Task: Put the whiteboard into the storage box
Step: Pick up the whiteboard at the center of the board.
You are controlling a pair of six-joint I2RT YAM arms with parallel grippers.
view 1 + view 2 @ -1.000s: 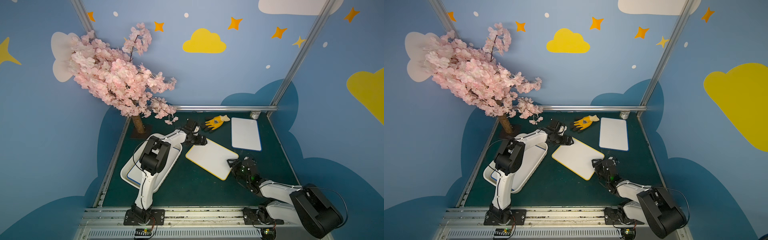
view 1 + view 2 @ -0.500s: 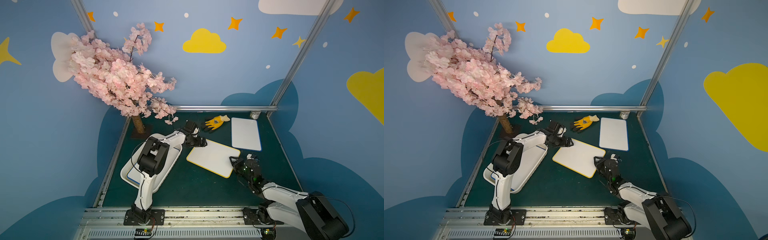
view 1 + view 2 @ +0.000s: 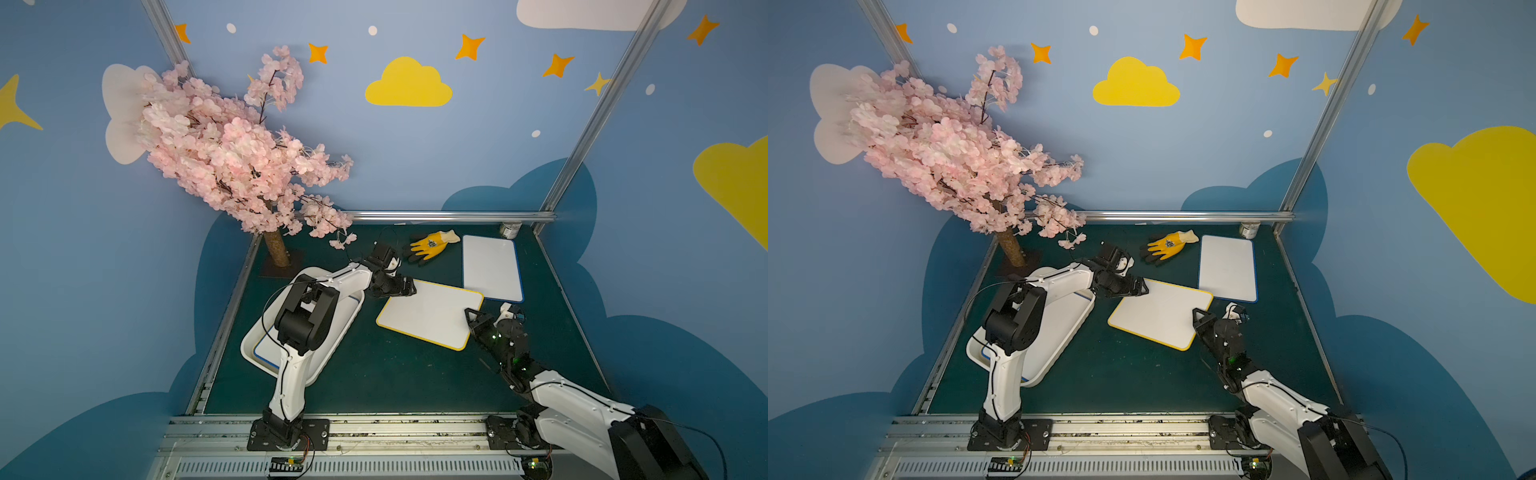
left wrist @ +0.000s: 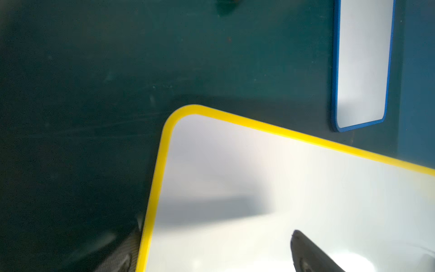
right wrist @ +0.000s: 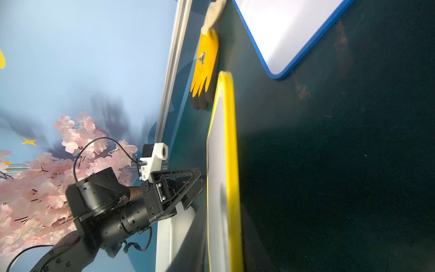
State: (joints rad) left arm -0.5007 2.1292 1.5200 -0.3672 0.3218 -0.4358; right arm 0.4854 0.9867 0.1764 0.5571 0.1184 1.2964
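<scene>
Two grippers flank the whiteboard [image 3: 430, 313] at mid-frame in a top view: left gripper [image 3: 409, 287] gaping over its upper-left corner, right gripper [image 3: 471, 318] at its right edge, grip unclear. Both should clamp squarely, then lift level toward the storage box [image 3: 347, 322], lower left.

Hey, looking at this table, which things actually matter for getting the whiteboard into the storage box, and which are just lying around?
For the job:
- yellow-framed whiteboard
- storage box
- stowed blue-framed whiteboard, already in the box
- loose blue-framed whiteboard, probably yet to go in

Lying about:
- yellow glove
- small can
- blossom tree
</scene>
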